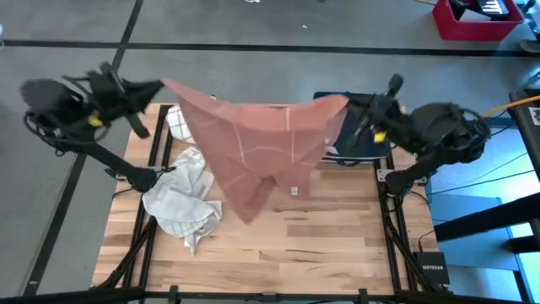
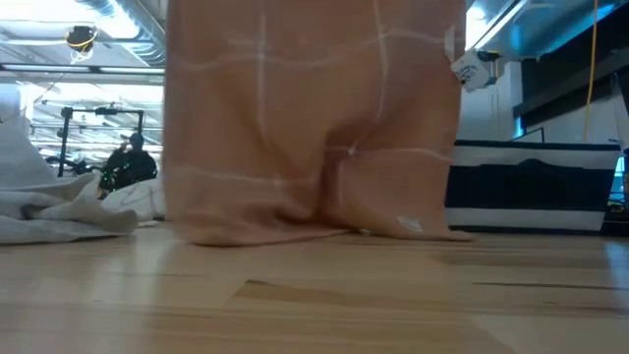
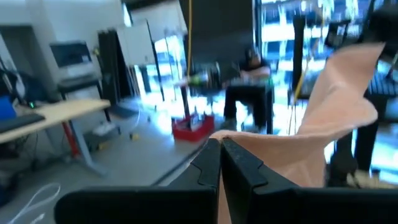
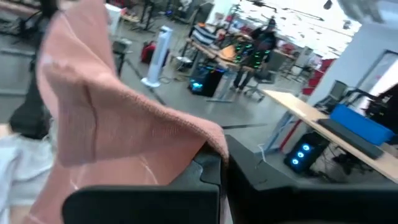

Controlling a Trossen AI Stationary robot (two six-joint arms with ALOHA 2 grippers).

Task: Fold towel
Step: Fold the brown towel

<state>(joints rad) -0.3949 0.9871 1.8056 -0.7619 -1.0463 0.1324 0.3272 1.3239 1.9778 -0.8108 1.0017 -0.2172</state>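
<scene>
A salmon-pink towel [image 1: 257, 139] with thin white lines hangs stretched between my two grippers, high above the wooden table. My left gripper [image 1: 160, 84] is shut on its upper left corner. My right gripper [image 1: 348, 101] is shut on its upper right corner. The towel sags in the middle, and in the low view its bottom edge [image 2: 295, 231] touches the tabletop. My left gripper pinches the towel's upper left corner [image 3: 227, 138] between its two fingers [image 3: 208, 165], which point level toward the right arm. The towel hangs away from them. My right gripper pinches the upper right corner [image 4: 211, 134] between its two fingers, pointing level toward the left arm. The cloth drapes down beside it.
A crumpled white cloth [image 1: 181, 198] lies on the table's left part. A dark blue and white bin [image 1: 359, 143] sits at the far right, behind the towel. A person sits in the room beyond the table.
</scene>
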